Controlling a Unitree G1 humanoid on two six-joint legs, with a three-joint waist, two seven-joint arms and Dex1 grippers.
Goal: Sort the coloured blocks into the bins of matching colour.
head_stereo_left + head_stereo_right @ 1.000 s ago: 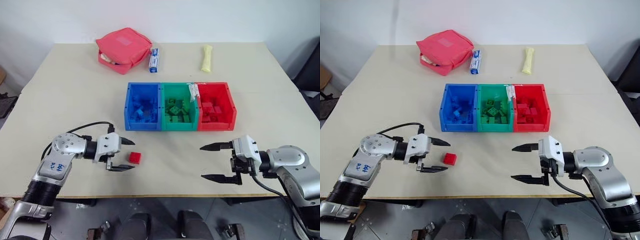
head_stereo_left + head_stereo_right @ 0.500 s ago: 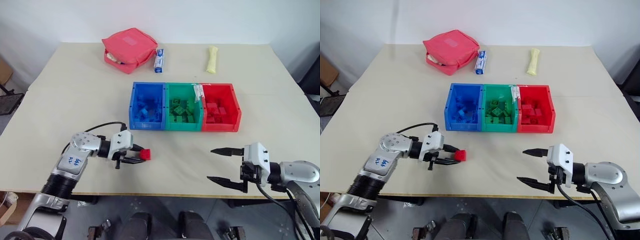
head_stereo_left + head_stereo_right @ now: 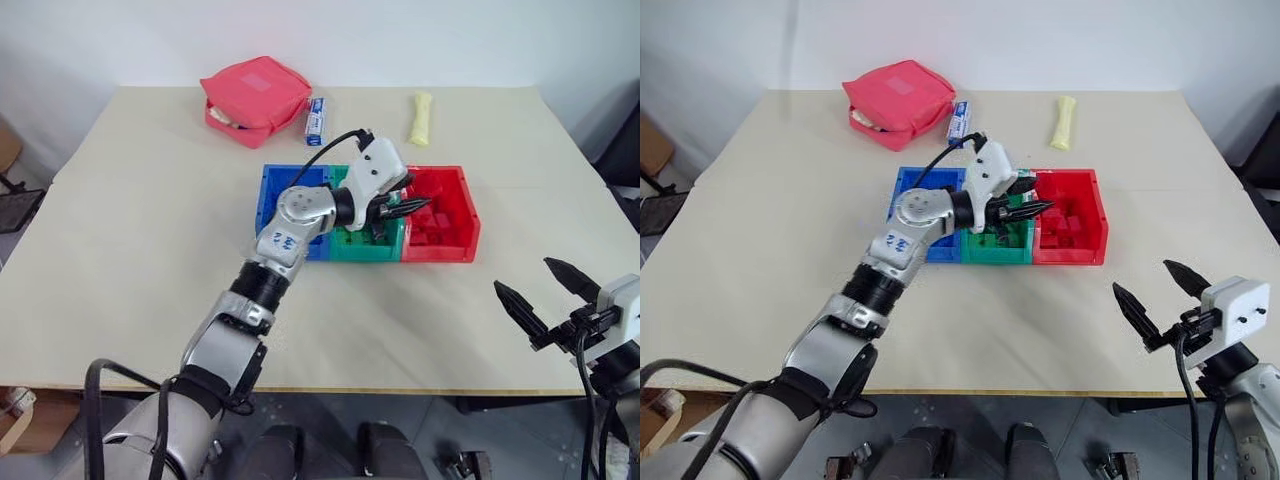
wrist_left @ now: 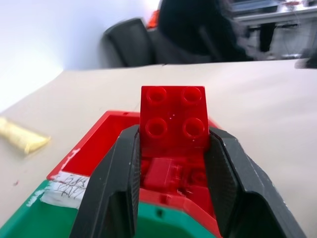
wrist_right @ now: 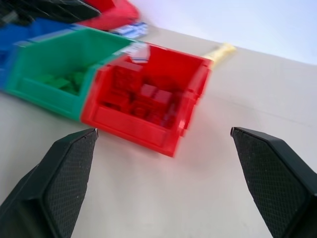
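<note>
My left gripper (image 4: 173, 134) is shut on a red studded block (image 4: 173, 116), which stands between its black fingers. The gripper (image 3: 408, 205) hangs over the seam between the green bin (image 3: 360, 252) and the red bin (image 3: 445, 250), pointing toward the red one. Both hold several blocks of their own colour, and the blue bin (image 3: 268, 215) joins them on the left, partly hidden by my left arm. My right gripper (image 3: 523, 275) is open and empty, off near the table's front right edge, well short of the red bin (image 5: 143, 131).
A pink-red zipped pouch (image 3: 255, 98), a small blue-and-white box (image 3: 314, 120) and a pale yellow object (image 3: 417, 117) lie along the table's far side. Bare tabletop spreads on both sides of the bins and in front of them.
My left gripper closed on the red block, lifted it off the table and swung it right and forward to the bins. My right gripper drew back to the right, still open.
</note>
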